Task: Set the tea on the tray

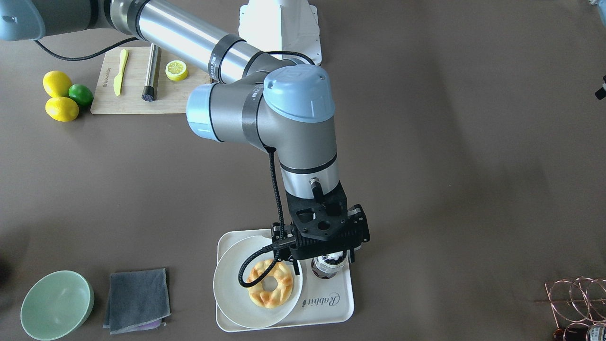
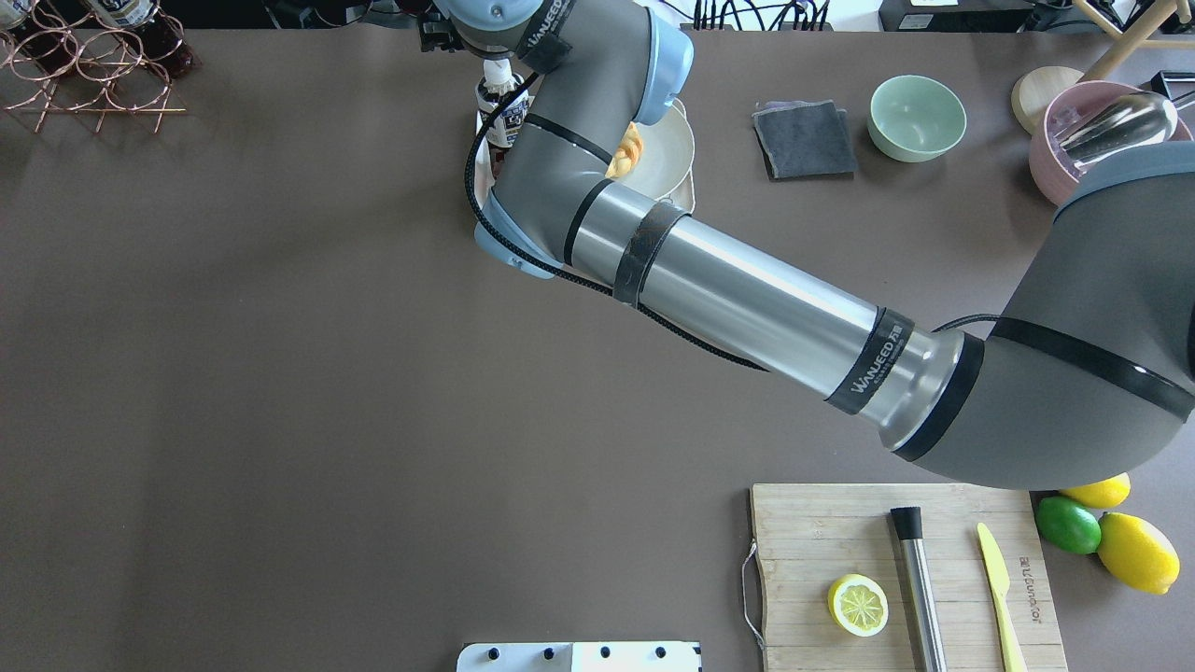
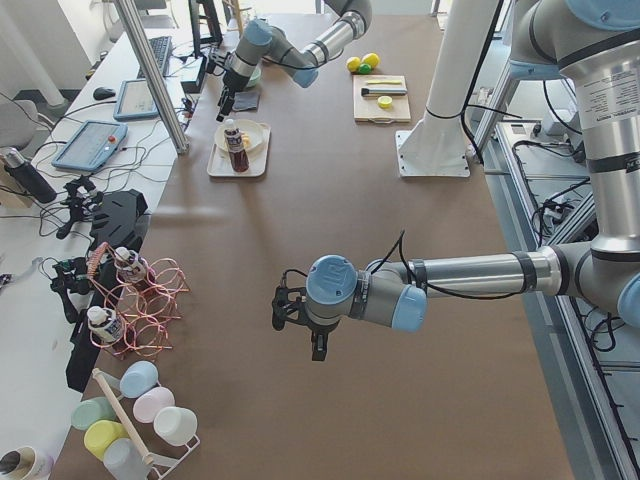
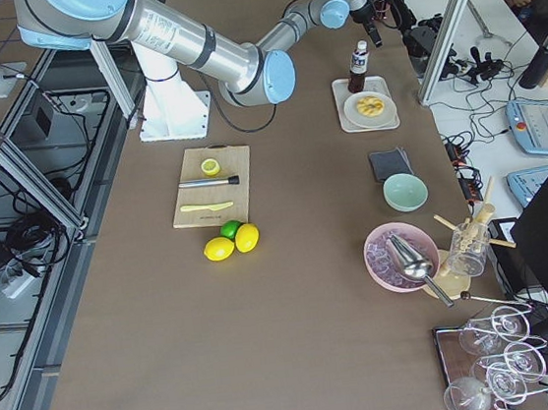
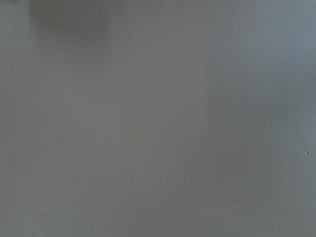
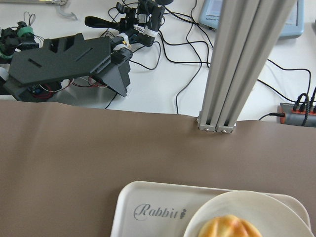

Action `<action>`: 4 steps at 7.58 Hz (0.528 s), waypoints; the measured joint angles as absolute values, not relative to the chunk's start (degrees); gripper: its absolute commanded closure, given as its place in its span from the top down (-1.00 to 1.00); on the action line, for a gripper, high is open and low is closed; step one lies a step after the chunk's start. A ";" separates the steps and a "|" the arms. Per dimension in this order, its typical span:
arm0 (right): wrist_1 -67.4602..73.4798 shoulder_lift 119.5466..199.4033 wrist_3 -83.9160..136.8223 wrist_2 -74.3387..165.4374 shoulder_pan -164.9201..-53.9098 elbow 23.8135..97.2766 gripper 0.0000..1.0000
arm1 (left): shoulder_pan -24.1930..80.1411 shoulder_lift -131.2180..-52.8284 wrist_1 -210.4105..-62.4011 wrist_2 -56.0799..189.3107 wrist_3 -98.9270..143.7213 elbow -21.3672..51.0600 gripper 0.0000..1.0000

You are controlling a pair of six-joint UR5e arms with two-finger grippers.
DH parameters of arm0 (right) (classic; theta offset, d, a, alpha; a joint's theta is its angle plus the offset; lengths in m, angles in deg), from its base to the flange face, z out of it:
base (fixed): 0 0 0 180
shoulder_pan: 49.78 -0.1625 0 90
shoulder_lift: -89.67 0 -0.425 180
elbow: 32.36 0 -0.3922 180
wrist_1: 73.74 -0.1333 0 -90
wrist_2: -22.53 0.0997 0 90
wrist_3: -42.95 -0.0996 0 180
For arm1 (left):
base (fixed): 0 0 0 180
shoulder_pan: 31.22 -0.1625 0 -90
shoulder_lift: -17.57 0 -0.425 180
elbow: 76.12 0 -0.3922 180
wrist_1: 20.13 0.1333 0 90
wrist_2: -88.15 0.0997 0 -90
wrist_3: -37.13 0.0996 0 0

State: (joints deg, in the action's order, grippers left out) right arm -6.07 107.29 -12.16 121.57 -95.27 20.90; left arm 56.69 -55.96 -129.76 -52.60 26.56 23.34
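Tea bottle (image 3: pixel 236 145) upright on tray (image 1: pixel 331 303), beside plate (image 1: pixel 232 289). Right gripper (image 1: pixel 325 253) just above it, open. Left gripper (image 3: pixel 315 345) over bare table (image 1: pixel 450 189), grip unclear.

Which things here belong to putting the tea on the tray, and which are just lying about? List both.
Job: tea bottle standing on the tray; right pincer above it.
Lying about: plate, pastry, cutting board, lemons, lime, green bowl, grey cloth.
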 measured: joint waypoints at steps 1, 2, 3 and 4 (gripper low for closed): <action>-0.05 109.53 -10.26 125.44 -97.52 25.43 1.00 | 56.87 -54.82 -129.78 -52.96 26.58 23.81 0.99; 6.15 112.47 -7.19 129.81 -99.91 30.45 1.00 | 56.73 -54.05 -129.79 -52.95 26.62 24.32 0.99; 11.44 115.48 -3.71 133.80 -102.35 35.05 1.00 | 56.11 -54.03 -129.68 -52.63 26.65 24.34 0.99; 16.10 119.54 0.27 136.66 -104.84 40.28 1.00 | 55.16 -54.70 -129.02 -51.35 26.83 24.26 0.99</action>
